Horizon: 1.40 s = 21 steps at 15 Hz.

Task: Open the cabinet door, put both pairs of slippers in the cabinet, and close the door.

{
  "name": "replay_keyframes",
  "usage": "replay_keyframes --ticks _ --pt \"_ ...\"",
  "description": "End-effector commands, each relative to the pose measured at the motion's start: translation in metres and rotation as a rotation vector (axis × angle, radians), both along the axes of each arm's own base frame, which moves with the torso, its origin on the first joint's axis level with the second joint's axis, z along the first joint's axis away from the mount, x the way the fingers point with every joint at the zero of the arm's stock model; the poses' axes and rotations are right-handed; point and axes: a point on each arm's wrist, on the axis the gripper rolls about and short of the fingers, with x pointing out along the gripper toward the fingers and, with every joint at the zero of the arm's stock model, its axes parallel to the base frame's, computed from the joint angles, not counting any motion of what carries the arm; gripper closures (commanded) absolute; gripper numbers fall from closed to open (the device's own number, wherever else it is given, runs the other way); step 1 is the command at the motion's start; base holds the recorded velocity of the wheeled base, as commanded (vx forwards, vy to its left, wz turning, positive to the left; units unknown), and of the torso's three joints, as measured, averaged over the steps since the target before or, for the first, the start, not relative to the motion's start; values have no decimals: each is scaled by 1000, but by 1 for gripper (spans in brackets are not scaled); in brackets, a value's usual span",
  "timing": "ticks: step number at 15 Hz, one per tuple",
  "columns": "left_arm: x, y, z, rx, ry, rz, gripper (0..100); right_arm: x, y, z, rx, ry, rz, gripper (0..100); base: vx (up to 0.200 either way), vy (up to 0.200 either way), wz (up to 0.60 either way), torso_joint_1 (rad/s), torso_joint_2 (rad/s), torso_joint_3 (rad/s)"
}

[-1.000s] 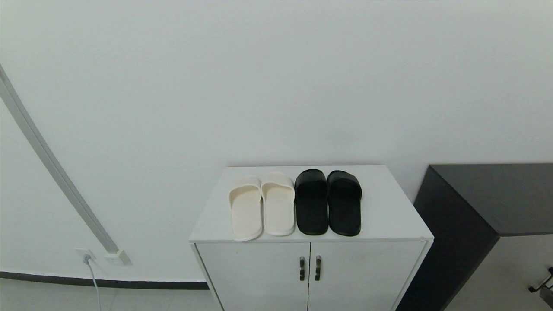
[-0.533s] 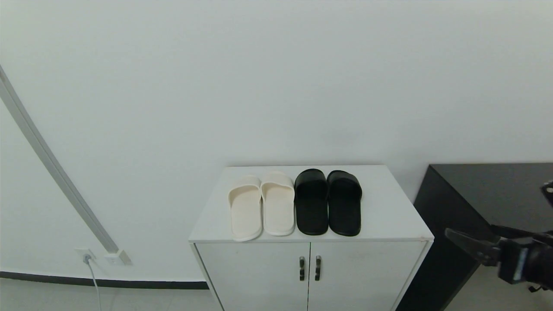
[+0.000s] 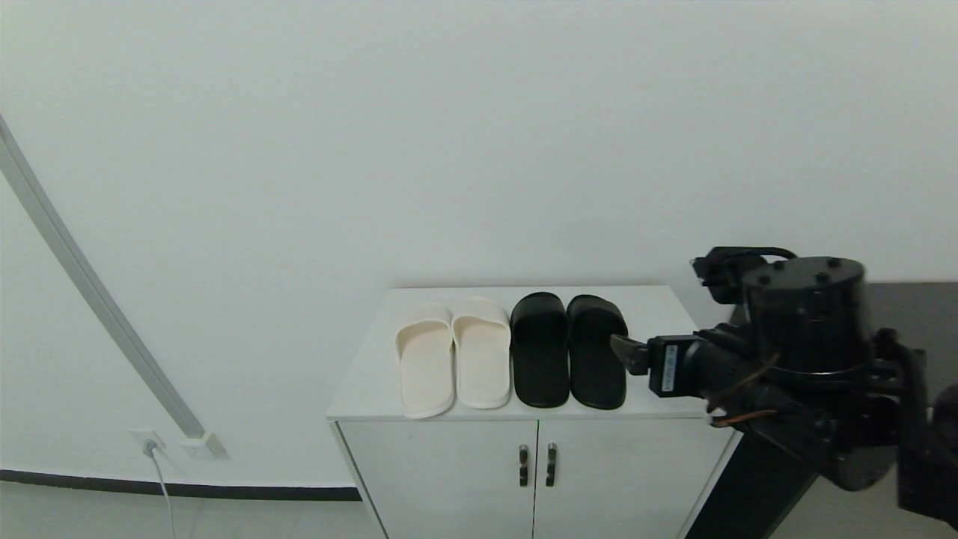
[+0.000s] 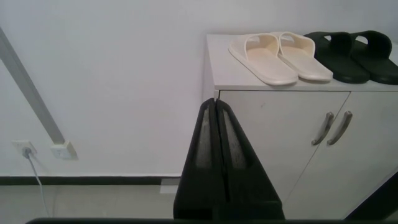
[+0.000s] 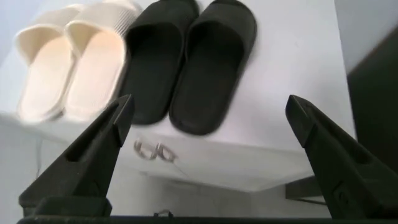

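Just ahead of my right fingers (image 5: 87, 162), newly swung up from the right, spread wide and empty, the black slippers (image 3: 540, 352) and cream slippers (image 3: 426, 359) sit atop the cabinet (image 3: 367, 378). Below them the doors (image 3: 449, 479) are shut, so opening comes first, I judge; my left fingers (image 4: 204, 149) are pressed together, empty.

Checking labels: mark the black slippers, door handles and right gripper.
black slippers (image 3: 539, 367), head view, footbed of the left one.
door handles (image 3: 551, 464), head view, bar of the right handle.
right gripper (image 5: 209, 101), right wrist view, midway between fingertips.
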Motion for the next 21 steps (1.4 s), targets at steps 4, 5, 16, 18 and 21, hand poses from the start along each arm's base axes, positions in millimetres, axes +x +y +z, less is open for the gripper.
replay_keyframes --ticks 4,5,16,18,21 --pt "0 0 0 1 0 0 100 70 63 -41 -41 23 -111 0 0 0 0 0 0 0" --pt "0 0 0 1 0 0 100 78 70 -51 -49 31 -115 0 0 0 0 0 0 0" --pt "0 0 0 0 0 -1 100 166 97 -104 -54 0 -237 0 0 0 0 0 0 0" --pt "0 0 0 0 0 -1 100 179 95 -109 -53 -10 -256 0 0 0 0 0 0 0" --pt "0 0 0 0 0 1 100 190 95 -112 -68 -26 -259 0 0 0 0 0 0 0"
